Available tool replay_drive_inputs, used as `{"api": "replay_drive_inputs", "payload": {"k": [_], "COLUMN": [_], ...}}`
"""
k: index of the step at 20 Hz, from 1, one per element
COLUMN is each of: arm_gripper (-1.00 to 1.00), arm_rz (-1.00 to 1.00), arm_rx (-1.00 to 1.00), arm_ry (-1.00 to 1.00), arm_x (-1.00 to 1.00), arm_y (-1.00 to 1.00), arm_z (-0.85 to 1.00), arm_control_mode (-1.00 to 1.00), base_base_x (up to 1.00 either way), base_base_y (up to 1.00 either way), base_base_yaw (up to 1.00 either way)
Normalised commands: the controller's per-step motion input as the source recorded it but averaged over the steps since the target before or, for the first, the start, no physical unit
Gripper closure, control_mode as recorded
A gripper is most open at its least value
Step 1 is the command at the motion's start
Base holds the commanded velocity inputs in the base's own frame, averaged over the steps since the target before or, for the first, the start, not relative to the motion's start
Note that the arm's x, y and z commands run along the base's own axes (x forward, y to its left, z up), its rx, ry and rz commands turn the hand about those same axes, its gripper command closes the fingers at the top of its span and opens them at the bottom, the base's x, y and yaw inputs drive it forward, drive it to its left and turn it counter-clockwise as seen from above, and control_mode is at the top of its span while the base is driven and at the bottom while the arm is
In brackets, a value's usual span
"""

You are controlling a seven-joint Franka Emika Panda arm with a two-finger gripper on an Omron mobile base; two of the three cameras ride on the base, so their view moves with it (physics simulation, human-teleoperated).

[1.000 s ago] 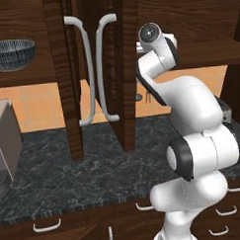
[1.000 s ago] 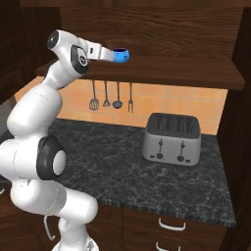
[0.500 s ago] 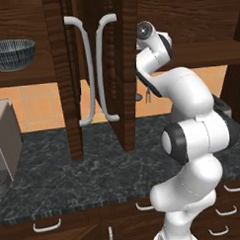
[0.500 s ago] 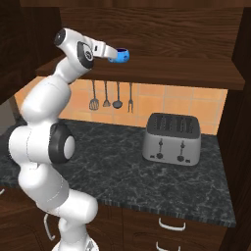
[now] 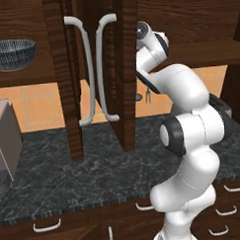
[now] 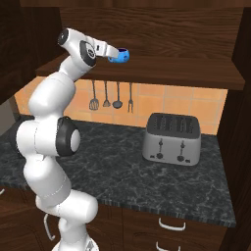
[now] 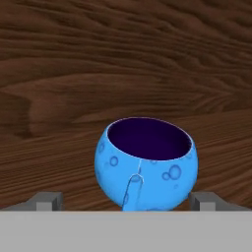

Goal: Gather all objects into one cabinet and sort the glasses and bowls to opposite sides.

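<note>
A small glossy blue mug with a dark inside stands upright on the cabinet's wooden shelf. My gripper is open, with a finger on each side of the mug's near half and a gap on the left. From the right base view, the gripper reaches level along the shelf to the blue mug. The large dark striped bowl sits far left on the same shelf, beyond the cabinet's open doors.
A silver toaster stands on the dark stone counter under the shelf, and utensils hang on the tiled wall. A boxy coffee machine sits at the counter's left end. Drawers run below.
The arm's elbow and upper links have swung over, and the hand has edged a little closer to the blue mug. The mug has stayed in place on the shelf.
</note>
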Motion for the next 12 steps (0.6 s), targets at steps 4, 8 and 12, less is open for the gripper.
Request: {"api": "replay_drive_inputs", "payload": {"k": [4,8,12], "arm_gripper": [-1.0,-1.0,-1.0], "arm_rz": [0.0,0.0,0.0], "arm_rx": [0.08,0.12,0.02], "arm_ry": [0.0,0.0,0.0], "arm_x": [0.03,0.17,0.11], "arm_y": [-0.19,-0.23,0.0], "arm_z": [-0.1,-0.15,-0.02], "arm_control_mode": [-1.0,-1.0,-1.0], "base_base_x": [0.0,0.0,0.0], "base_base_y": [0.0,0.0,0.0], "base_base_yaw": [0.0,0.0,0.0]}}
